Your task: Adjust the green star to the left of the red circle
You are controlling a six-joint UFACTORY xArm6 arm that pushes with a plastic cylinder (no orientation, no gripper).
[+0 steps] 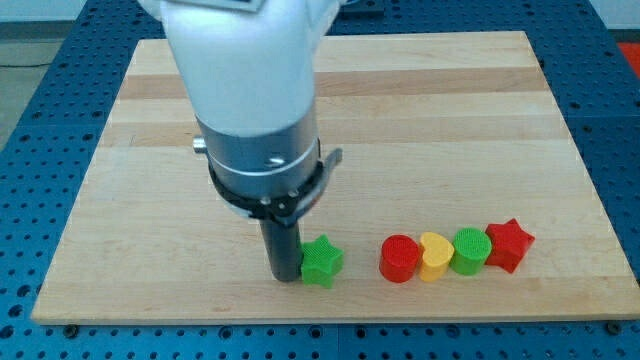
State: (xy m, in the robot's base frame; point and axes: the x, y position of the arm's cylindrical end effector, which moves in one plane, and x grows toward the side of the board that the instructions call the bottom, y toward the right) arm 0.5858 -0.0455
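The green star (322, 261) lies near the board's bottom edge, a little left of centre. The red circle (399, 258) sits to its right, with a gap of bare wood between them. My tip (283, 273) rests on the board right against the green star's left side. The rod hangs from the large white and grey arm body (255, 100) that fills the upper middle of the view.
Right of the red circle, a yellow heart (434, 257), a green circle (469, 250) and a red star (508, 244) stand in a touching row. The wooden board (480, 120) lies on a blue perforated table (30, 150).
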